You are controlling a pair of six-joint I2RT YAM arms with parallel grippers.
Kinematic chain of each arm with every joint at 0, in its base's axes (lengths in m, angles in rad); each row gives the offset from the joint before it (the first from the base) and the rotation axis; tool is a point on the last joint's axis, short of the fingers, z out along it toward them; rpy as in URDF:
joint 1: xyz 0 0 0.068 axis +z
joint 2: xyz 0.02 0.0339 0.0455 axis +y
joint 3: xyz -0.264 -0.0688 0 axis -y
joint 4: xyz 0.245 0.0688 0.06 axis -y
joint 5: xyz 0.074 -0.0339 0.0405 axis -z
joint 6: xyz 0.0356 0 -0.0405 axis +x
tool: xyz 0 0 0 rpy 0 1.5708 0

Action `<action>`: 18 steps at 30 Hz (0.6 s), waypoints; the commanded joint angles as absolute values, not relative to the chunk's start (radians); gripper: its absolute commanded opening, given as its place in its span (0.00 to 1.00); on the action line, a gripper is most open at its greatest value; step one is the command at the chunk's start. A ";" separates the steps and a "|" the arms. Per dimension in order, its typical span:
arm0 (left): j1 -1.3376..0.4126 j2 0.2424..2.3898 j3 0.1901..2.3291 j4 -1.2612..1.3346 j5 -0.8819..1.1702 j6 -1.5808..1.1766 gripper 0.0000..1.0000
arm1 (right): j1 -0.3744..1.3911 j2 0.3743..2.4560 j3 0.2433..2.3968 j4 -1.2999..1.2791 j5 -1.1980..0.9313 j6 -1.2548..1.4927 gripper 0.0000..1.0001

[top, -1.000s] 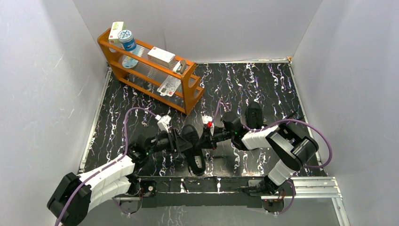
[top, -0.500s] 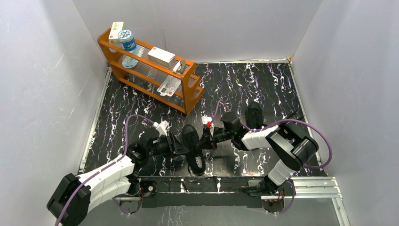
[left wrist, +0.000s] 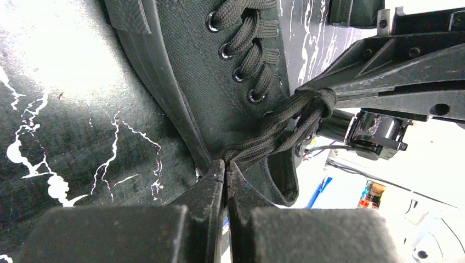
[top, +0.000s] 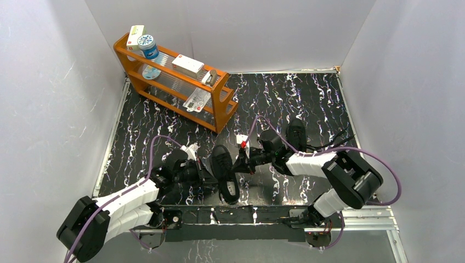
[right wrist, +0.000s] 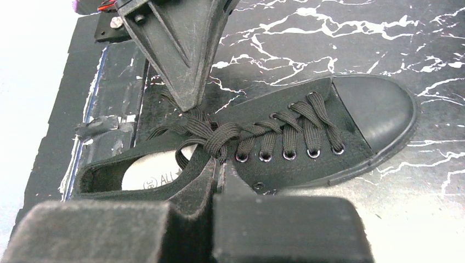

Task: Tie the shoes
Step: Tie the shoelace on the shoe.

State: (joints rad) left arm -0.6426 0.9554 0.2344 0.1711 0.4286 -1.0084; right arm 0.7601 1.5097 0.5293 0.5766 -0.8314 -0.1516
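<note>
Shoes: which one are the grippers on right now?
The near shoe, between the arms: both the left gripper and right gripper pinch its laces. The far shoe sits behind the right arm, unheld.

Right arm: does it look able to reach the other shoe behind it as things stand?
Probably not yet. The right gripper is shut on the laces of the near shoe, so it is tied up. The other shoe lies close behind it, with nothing visibly between.

Black canvas low-top sneaker (right wrist: 351, 137) stands upright; right gripper (right wrist: 218, 164) and left gripper (right wrist: 189, 101) pinch flat black laces (right wrist: 219, 137) over its tongue.
</note>
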 commanded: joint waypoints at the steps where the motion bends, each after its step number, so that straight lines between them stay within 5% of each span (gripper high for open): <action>1: -0.638 0.959 0.226 0.164 0.462 -1.009 0.00 | 0.762 1.435 0.520 0.505 -0.761 -0.171 0.00; 18: -0.638 0.848 0.240 -0.105 0.335 -1.109 0.00 | 0.762 1.402 0.568 0.271 -0.507 -0.125 0.00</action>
